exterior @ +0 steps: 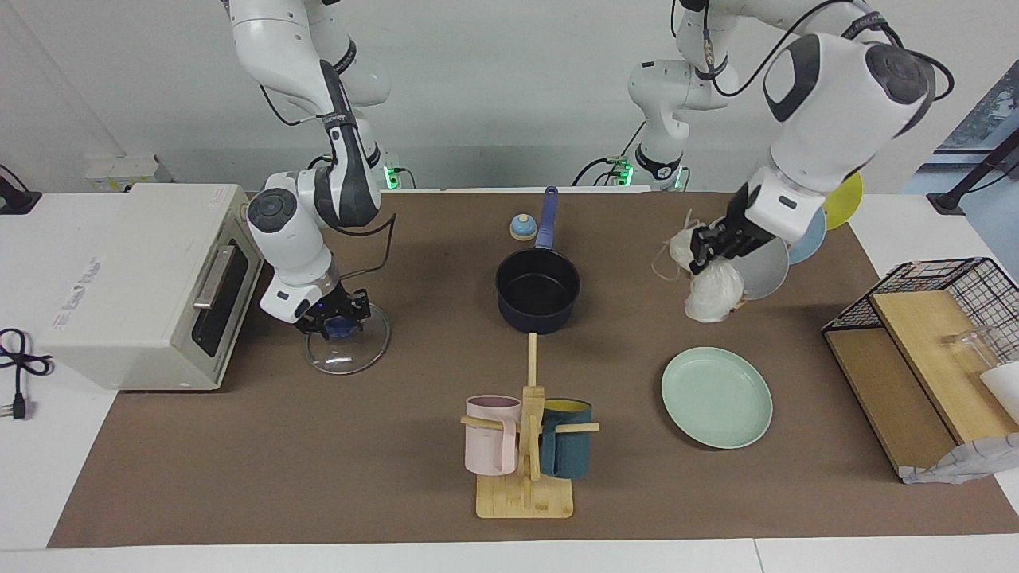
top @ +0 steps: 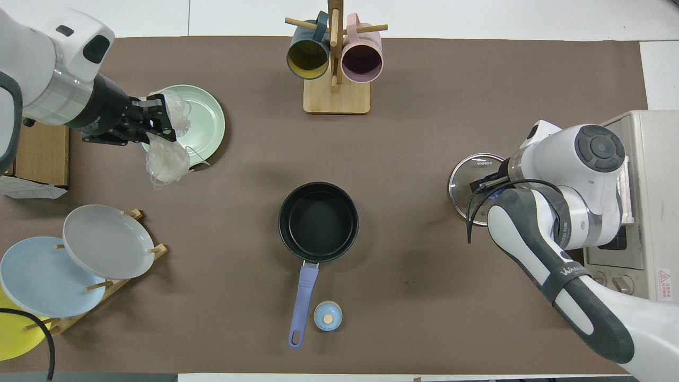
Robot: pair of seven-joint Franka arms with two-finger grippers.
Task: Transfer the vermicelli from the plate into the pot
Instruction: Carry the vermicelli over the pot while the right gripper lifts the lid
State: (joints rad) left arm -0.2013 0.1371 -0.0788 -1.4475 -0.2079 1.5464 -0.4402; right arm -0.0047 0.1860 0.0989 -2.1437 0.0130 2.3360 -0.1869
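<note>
Two vermicelli (exterior: pixel 711 296) bundles clenched in left gripper (exterior: pixel 708 253), aloft at three o'clock of pot (exterior: pixel 538 290). Facing view only: plate (exterior: pixel 716 396) bare. Right gripper (exterior: pixel 337 317) clamped on glass lid (exterior: pixel 348 341) knob.

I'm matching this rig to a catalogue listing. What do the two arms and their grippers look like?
Both arms are glossy white rounded segments with dark grey or black joint bands and round dark caps. The left gripper and the right gripper are black. Loose black cables run along both arms. Grey lettering marks a dark band on the right arm.
</note>
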